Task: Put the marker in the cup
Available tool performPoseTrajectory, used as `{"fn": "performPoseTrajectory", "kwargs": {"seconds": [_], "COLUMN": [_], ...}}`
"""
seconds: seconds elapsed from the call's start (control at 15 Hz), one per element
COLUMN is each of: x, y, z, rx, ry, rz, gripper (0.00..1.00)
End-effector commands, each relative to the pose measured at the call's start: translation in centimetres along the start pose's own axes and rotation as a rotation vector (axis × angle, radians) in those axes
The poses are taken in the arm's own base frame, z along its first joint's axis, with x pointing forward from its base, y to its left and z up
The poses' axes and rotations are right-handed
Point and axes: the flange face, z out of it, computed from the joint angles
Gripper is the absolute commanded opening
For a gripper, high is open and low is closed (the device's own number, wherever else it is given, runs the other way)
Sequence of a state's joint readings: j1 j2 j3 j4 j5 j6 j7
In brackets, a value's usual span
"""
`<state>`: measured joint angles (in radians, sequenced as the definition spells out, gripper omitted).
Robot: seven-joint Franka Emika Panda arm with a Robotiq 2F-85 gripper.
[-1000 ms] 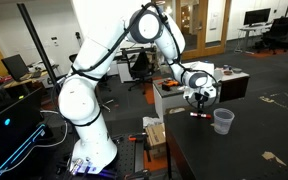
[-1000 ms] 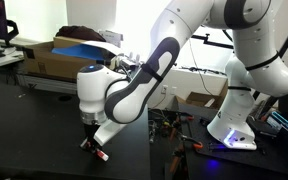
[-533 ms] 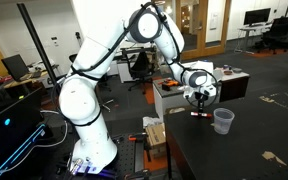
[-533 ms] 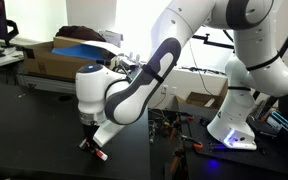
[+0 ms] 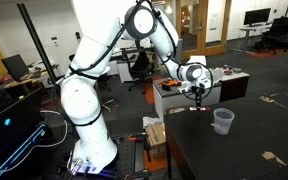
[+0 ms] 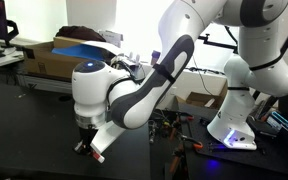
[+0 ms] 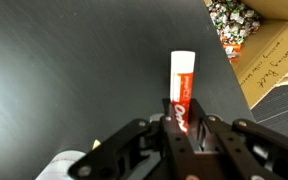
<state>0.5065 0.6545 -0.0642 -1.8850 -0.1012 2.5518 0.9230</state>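
Observation:
The marker (image 7: 182, 80) is a short red stick with a white cap end. In the wrist view it is clamped between the fingers of my gripper (image 7: 185, 128), its pale end pointing away over the black table (image 7: 74, 70). In an exterior view my gripper (image 5: 198, 96) holds the marker (image 5: 198, 106) a little above the table, left of the cup (image 5: 223, 121), a clear tapered plastic cup standing upright. In an exterior view my gripper (image 6: 86, 143) hangs low over the table with a red bit of the marker (image 6: 80, 147) showing. The cup is out of that view.
The black table's edge (image 7: 234, 75) runs close beside the marker, with cardboard boxes (image 7: 274, 60) beyond it. Open cardboard boxes (image 6: 59, 55) stand behind the table. The robot base (image 5: 84, 125) stands beside the table, with more boxes (image 5: 156, 135) on the floor.
My gripper has risen a little with the marker in it, so the marker is off the table. The arm's wrist has turned slightly. The cup has not moved.

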Motion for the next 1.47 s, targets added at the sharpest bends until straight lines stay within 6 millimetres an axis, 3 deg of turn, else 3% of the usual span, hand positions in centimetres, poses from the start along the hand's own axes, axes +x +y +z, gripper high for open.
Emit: {"fn": "performPoseTrajectory", "kwargs": {"seconds": [0.0, 0.6, 1.4], "x": [-1.0, -2.5, -0.8], "y": [0.5, 0.7, 1.8], "z": [-2.2, -5.5, -10.7], "rx": [-0.019, -0.056, -0.167], "ry": [0.046, 0.17, 0.388], "rz": [0.026, 0.036, 0.097], "gripper": [0.05, 0.05, 0.05]}}
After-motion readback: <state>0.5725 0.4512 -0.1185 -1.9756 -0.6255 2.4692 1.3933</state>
